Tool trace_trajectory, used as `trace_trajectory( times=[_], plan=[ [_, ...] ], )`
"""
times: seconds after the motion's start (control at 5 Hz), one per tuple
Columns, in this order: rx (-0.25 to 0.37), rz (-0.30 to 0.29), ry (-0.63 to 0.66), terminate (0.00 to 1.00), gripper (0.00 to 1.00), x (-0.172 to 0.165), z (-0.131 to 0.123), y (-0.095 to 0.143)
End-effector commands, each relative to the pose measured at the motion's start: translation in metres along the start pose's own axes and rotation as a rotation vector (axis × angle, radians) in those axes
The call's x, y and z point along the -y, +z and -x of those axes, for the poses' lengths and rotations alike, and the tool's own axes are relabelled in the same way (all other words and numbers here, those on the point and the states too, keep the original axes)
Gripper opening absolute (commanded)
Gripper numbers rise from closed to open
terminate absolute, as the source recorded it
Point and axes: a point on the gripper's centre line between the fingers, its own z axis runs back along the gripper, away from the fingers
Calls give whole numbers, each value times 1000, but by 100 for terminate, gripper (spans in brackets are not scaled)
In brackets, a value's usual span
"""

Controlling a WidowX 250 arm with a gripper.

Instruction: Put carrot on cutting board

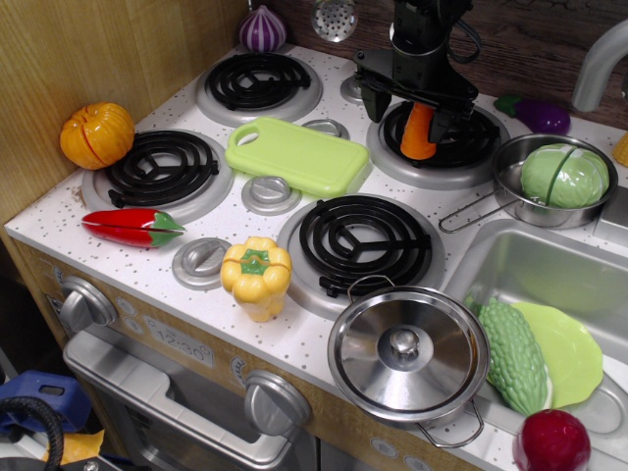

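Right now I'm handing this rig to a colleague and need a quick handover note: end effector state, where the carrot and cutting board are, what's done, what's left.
End effector: open around the carrot, which stands upright on the back right burner.
Cutting board: lies flat between the burners, to the camera's left of the end effector, nothing on it.
Done: end effector brought to the carrot.
Left: grip the carrot, lift it, carry it over the cutting board, lower it, open, back away.
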Motion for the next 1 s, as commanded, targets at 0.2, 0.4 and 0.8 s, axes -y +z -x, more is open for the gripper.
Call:
trace_trajectory(
  times=[0.2, 0.4, 0.8],
  plan=[
    [64, -4, 39, 0, 0, -2, -14, 9],
    [52, -61, 14, 0, 0, -13, -14, 22],
    [83, -205, -62, 0, 0, -52, -24, 50]
  ],
)
